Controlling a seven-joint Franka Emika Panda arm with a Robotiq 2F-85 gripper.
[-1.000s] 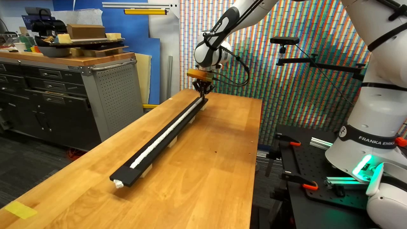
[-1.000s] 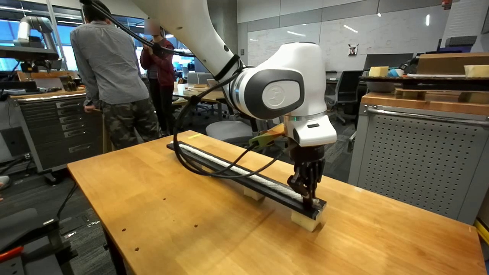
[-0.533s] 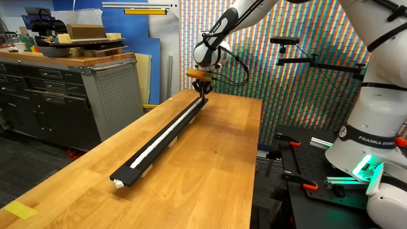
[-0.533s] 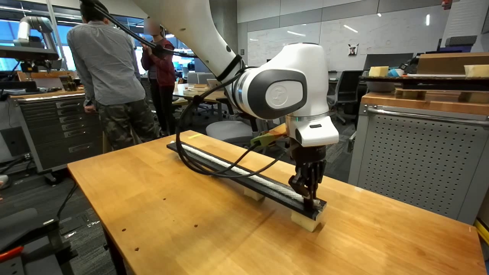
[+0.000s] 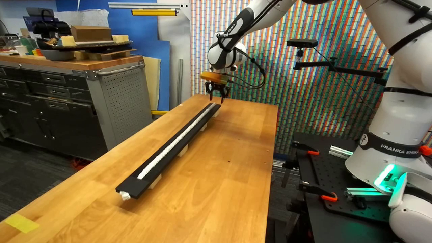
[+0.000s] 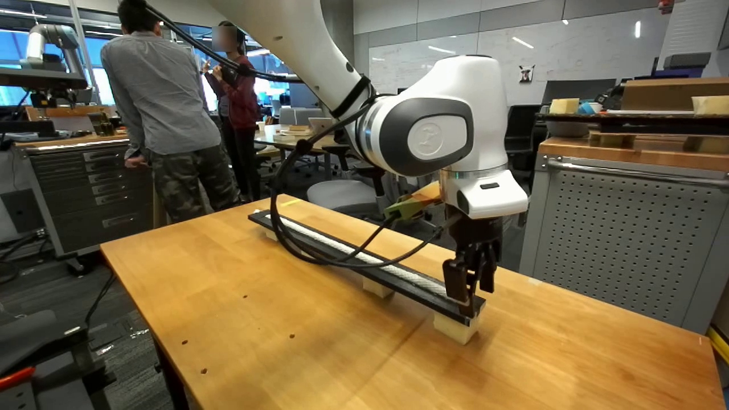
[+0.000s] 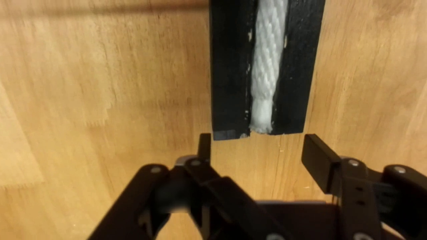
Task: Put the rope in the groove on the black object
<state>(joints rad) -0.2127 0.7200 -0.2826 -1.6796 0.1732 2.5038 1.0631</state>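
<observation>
Where visible, rope (image 7: 269, 50) in groove (image 7: 249, 87); lengthwise

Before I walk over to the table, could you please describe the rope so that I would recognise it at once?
Find the large wooden table, and on it the long black bar raised on pale blocks. The rope lies lengthwise in the groove along the bar's top. Its white, ribbed strands set it apart from the bar's plain black sides and from the yellowish blocks beneath.
</observation>
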